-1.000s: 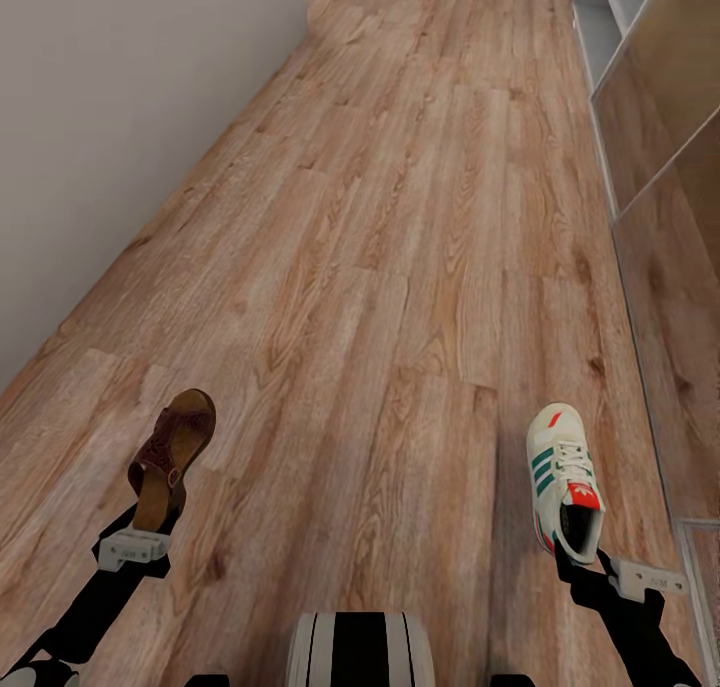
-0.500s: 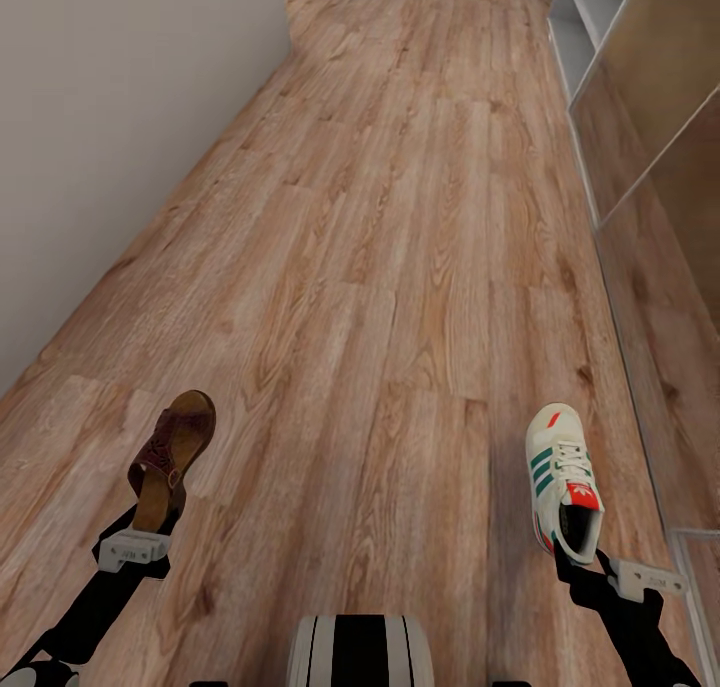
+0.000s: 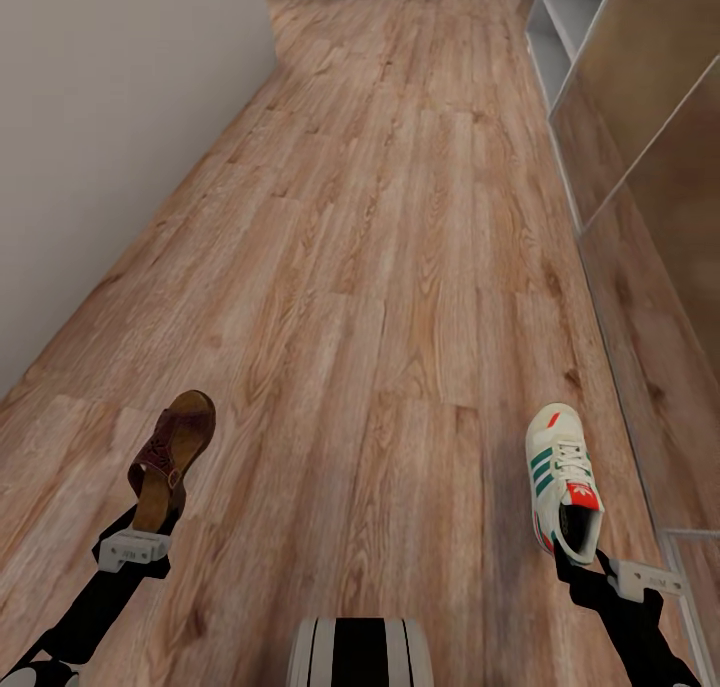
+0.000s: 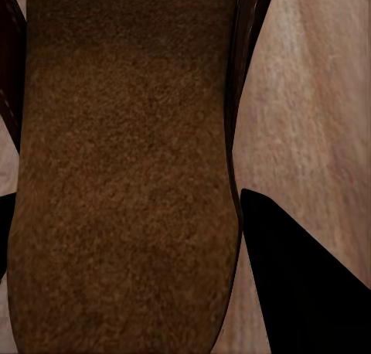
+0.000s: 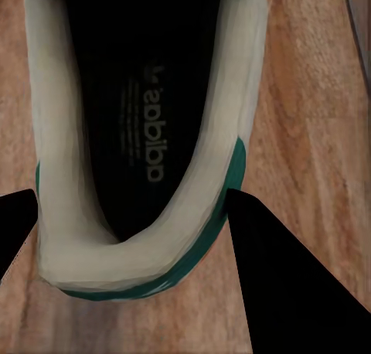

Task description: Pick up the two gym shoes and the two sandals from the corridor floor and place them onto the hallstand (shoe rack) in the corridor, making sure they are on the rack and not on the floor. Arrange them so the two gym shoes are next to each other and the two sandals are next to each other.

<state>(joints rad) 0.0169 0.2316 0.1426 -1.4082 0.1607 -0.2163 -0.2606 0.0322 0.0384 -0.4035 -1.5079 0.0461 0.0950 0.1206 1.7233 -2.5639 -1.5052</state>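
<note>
Both arms reached forward and low over the wood-grain corridor floor [image 3: 400, 267]; the left gripper [image 3: 150, 527] pinched the heel of a maroon sandal [image 3: 172, 457], the right gripper [image 3: 578, 559] the heel of a cream, green-striped gym shoe [image 3: 562, 477]. The left wrist view showed the sandal's grainy cork footbed [image 4: 124, 168]; the right wrist view showed the shoe's dark printed insole [image 5: 147, 114]; the pale hallstand [image 3: 560, 37] stood far right.

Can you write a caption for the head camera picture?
Robot carries a sandal and a gym shoe along the corridor floor.

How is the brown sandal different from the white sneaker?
The sandal is dark brown and open, with a wide strap; the sneaker is cream-white and closed, with laces and green stripes. The left tool holds the sandal; the right tool holds the sneaker. Both are gripped at the heel, toes pointing forward.
</note>
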